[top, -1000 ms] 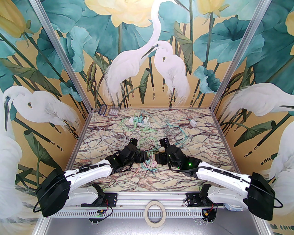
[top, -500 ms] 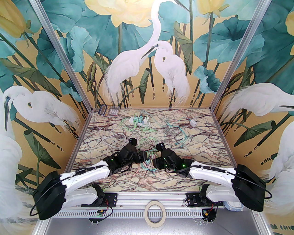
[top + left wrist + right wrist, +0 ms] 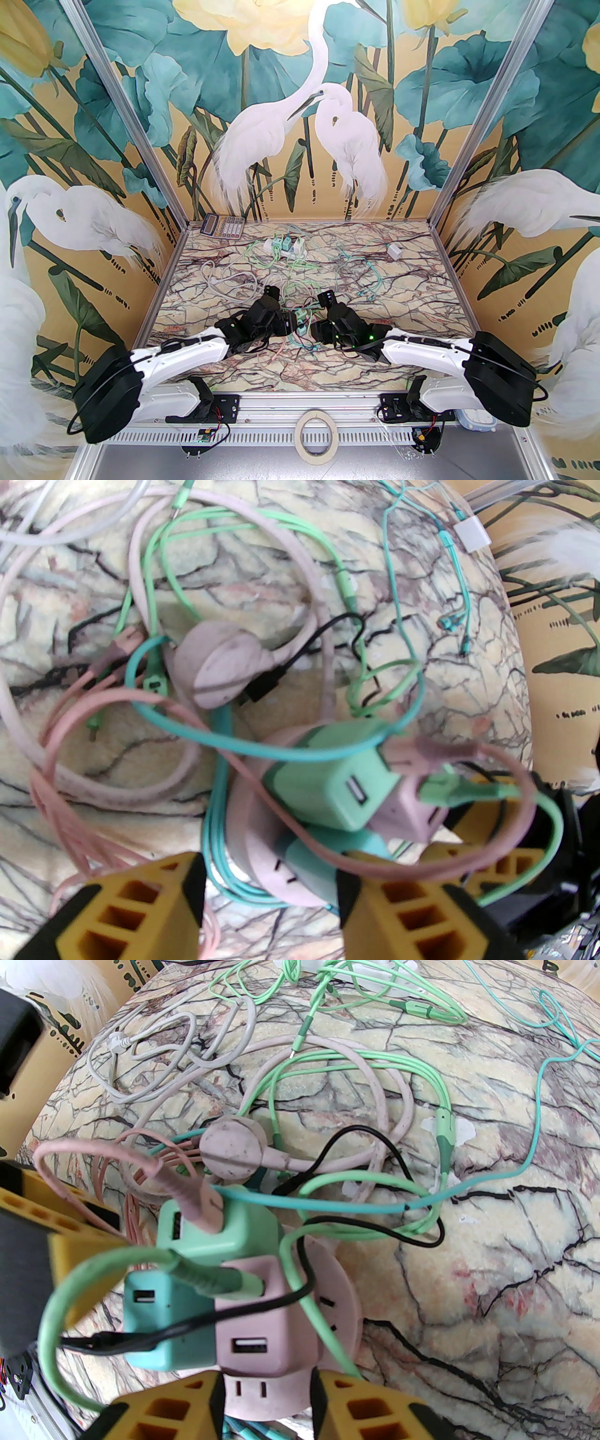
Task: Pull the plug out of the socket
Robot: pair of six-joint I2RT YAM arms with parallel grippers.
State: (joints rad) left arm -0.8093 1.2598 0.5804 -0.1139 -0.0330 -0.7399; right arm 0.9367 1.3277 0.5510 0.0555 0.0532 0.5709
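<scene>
1. Pink round socket [image 3: 342,1288] lies on the marble table [image 3: 375,365], near-centre, between the two grippers, amid tangled cables.
2. Three USB plugs sit in it, packed tight: green plug [image 3: 234,1232], teal plug [image 3: 168,1325], pink plug [image 3: 262,1335].
3. Right gripper [image 3: 267,1382]: fingers are open over the socket's rim, just below the pink plug.
4. Left gripper [image 3: 269,878]: fingers straddle the socket's other edge and the teal plug. One finger is against the plug, and teal cord runs between the other finger and the socket. Cannot tell whether it is clamped.
5. Pink cable [image 3: 187,1194] enters the green plug; black cable [image 3: 187,1330] passes over the teal plug.
6. Far edge: calculator [image 3: 223,227], white power strip [image 3: 286,247].
</scene>
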